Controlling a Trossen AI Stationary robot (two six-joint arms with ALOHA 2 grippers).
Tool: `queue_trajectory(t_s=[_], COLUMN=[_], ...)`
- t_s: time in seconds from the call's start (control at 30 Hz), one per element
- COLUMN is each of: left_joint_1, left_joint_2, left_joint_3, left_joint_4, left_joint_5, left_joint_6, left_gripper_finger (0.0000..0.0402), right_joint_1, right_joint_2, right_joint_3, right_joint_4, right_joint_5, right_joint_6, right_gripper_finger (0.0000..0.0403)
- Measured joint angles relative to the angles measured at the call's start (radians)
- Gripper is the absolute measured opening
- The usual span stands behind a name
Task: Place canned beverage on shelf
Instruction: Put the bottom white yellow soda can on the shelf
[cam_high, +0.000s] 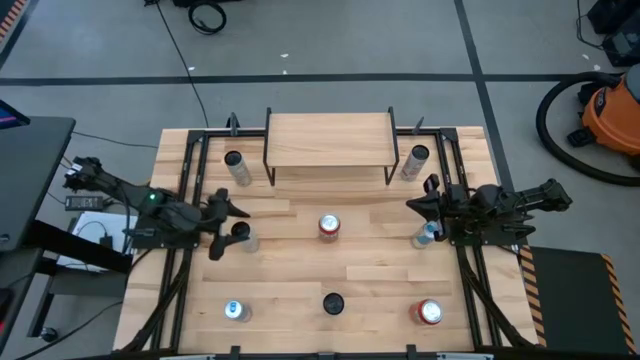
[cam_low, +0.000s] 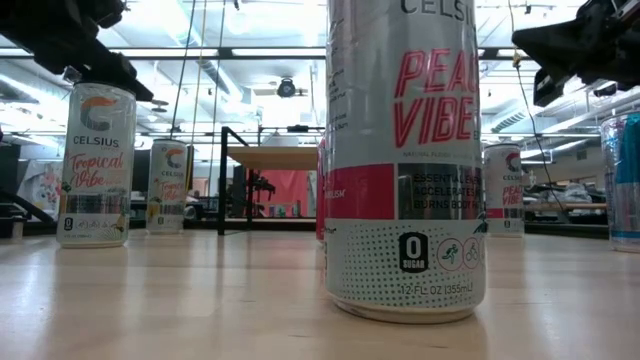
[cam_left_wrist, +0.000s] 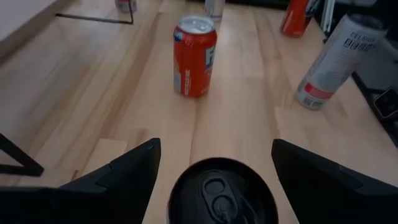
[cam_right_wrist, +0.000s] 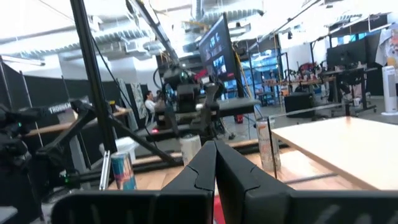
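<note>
Black-topped can (cam_left_wrist: 222, 193) between left hand (cam_left_wrist: 214, 171) fingers

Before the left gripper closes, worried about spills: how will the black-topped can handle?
Tall and slim, the can likely tips if nudged high. Its tab looks unopened, so probably full, fairly heavy. Open left gripper straddles it; right gripper waits.

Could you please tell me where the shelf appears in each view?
High view: shelf top centre, at the table's far edge.
Low view: distant, left of the nearest can.
Left wrist view: upper-left corner.
Right wrist view: pale board, right.
Shared landmark: red can, high and left wrist views.
</note>
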Motion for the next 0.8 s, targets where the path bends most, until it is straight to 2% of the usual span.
queue_trajectory(t_s=[0.47, 0.6, 0.8], left_joint_1=[0.000, 0.000, 0.000], left_joint_2=[0.009, 0.008, 0.009], left_joint_3=[0.000, 0.000, 0.000], left_joint_4=[-0.020, -0.056, -0.074], left_joint_5=[0.000, 0.001, 0.021], left_joint_6=[-0.003, -0.074, -0.089], left_gripper_finger=[0.0318, 0.0318, 0.0318], right_joint_1=[0.000, 0.000, 0.000], right_joint_2=[0.000, 0.000, 0.000], right_joint_3=[0.000, 0.000, 0.000], right_joint_4=[0.019, 0.040, 0.049], right_joint_5=[0.002, 0.004, 0.008], right_joint_6=[0.000, 0.000, 0.000], right_gripper_finger=[0.0016, 0.0016, 0.0016])
